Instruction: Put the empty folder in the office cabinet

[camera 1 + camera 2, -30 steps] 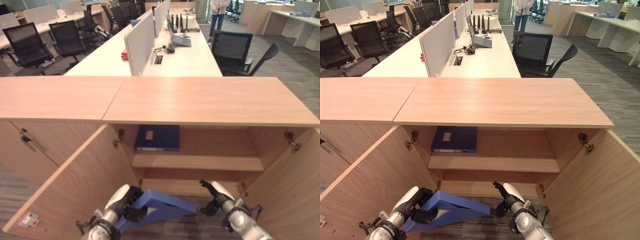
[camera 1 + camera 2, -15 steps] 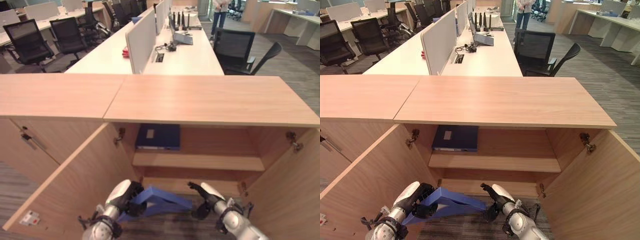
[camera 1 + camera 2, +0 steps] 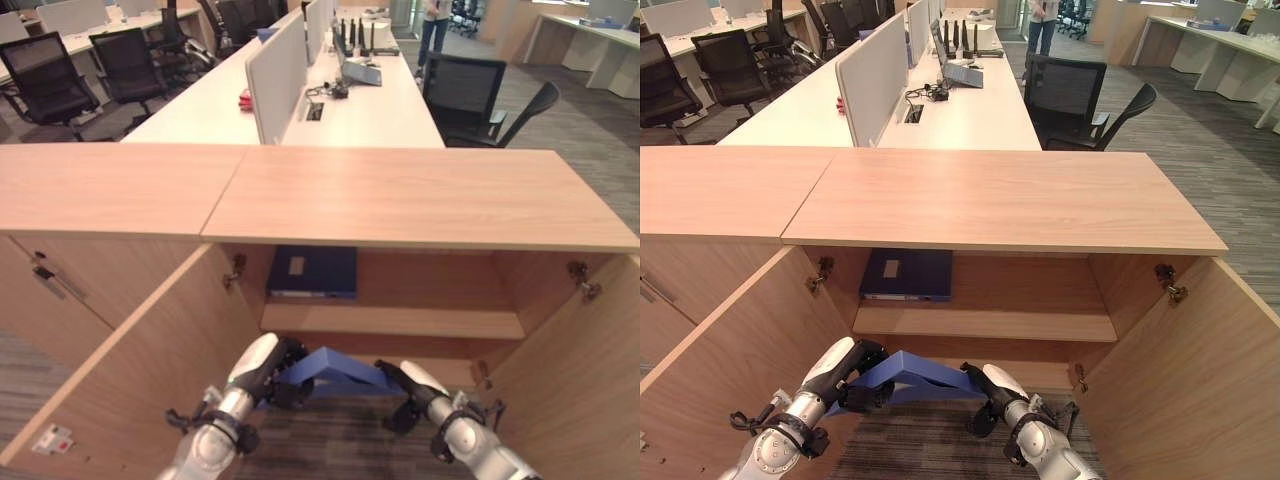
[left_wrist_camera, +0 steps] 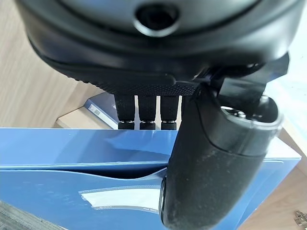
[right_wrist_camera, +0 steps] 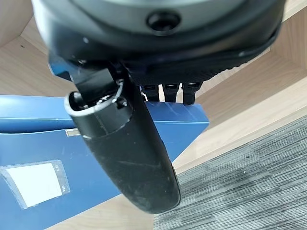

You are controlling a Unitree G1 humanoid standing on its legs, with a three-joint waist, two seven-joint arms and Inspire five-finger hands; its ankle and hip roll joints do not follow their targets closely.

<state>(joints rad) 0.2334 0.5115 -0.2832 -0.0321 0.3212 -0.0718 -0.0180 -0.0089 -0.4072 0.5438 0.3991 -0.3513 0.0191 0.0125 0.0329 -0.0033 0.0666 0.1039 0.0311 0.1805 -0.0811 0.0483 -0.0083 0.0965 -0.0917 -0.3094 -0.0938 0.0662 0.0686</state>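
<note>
A light blue folder (image 3: 335,368), slightly splayed open, hangs between my two hands at the mouth of the open office cabinet's lower compartment, just below the shelf (image 3: 400,322). My left hand (image 3: 265,365) grips its left end: in the left wrist view the fingers (image 4: 146,112) hook over the folder's (image 4: 72,158) top edge, with the thumb pressed on its face. My right hand (image 3: 410,385) is open around the right end, not yet gripping it, where the thumb (image 5: 129,153) is clear of the folder (image 5: 38,143) and the fingers reach behind its edge.
A dark blue folder (image 3: 313,272) lies flat on the upper shelf. The cabinet's left door (image 3: 150,370) and right door (image 3: 570,380) stand wide open on either side of my arms. Beyond the cabinet top (image 3: 420,195) are desks and office chairs, with a person far back.
My left hand has carried the folder up and forward, from low over the carpet to the lower compartment's opening. The camera has shifted slightly.
</note>
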